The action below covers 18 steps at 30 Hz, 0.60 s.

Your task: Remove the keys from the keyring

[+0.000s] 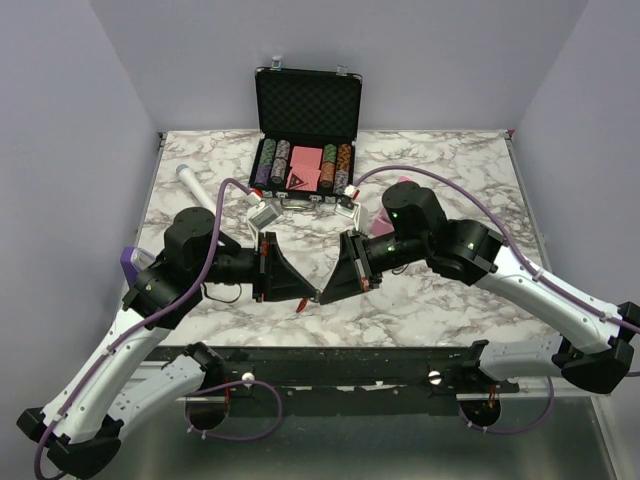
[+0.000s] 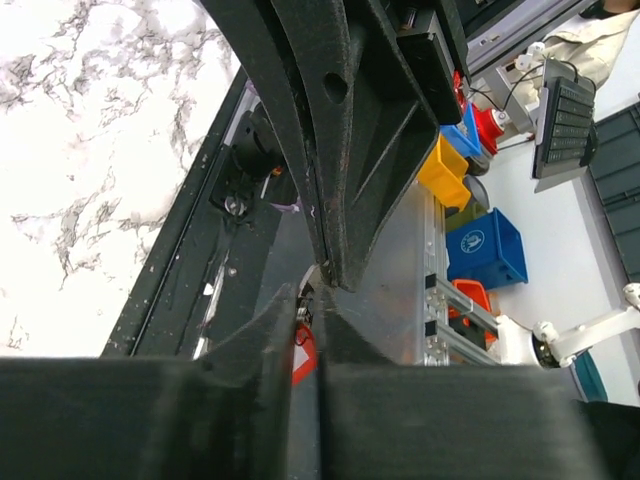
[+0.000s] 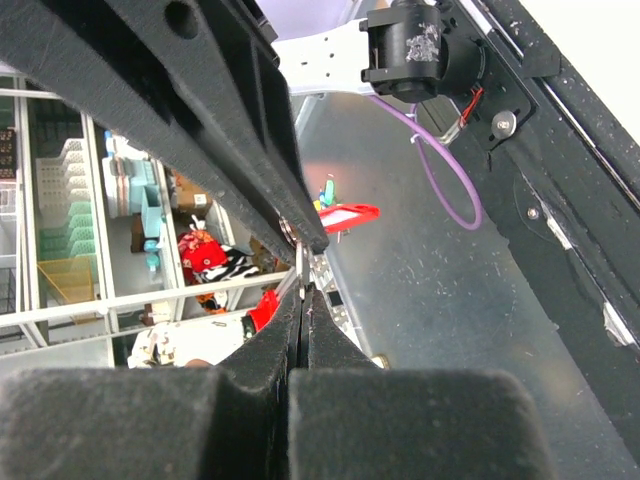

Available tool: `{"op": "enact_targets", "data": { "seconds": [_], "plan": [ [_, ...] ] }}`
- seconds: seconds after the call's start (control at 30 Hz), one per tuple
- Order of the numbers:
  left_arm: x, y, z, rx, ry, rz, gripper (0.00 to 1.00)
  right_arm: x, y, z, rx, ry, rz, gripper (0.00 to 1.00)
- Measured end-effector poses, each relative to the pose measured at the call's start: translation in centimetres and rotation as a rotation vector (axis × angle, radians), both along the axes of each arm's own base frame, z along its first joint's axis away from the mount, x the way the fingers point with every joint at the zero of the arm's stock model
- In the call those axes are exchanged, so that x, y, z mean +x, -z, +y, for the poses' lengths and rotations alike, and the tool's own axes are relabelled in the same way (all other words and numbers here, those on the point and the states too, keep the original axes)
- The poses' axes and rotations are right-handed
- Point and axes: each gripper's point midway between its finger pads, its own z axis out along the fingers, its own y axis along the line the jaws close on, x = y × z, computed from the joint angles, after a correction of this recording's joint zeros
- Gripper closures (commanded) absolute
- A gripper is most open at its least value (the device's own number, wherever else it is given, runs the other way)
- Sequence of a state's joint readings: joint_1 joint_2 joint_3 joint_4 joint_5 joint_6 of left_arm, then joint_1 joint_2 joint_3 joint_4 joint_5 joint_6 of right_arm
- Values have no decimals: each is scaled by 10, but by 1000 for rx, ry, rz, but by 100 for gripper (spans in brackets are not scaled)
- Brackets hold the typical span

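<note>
— Where does the red keyring (image 2: 303,358) sit?
— Above the near edge of the marble table (image 1: 450,170), lilac walls (image 1: 60,150) around. The left gripper (image 1: 308,297), nearly closed, pinches it. The right gripper (image 1: 322,295), fully closed, grips the keys (image 3: 300,264).

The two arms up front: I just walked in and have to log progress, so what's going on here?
Both arms meet tip to tip over the table near its front edge. The right gripper is shut on a thin silver key. The left gripper comes in at the same spot, jaws nearly together, though its grip is hard to confirm. The red keyring tag hangs beside the tips. Nothing looks separated yet.
</note>
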State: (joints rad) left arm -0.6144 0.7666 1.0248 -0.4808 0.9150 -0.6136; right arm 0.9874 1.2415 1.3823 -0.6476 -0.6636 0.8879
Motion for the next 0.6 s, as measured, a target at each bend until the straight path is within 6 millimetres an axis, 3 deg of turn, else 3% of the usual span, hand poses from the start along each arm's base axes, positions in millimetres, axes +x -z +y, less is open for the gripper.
{"op": "enact_targets", "data": {
  "seconds": [0.07,0.17,0.53,0.6],
  "plan": [
    [0,0,0,-1,0,1,60,0,-1,0,2,0,0,99],
    [0,0,0,-1,-1,0,60,0,-1,0,3,0,0,99],
    [1,-1,0,-2,-4,-2,73,-1,-4,-2,11,0,-5,99],
    [1,-2,0,-3,-5,-4,64,-1,-3,-2,11,0,-4,99]
  ]
}}
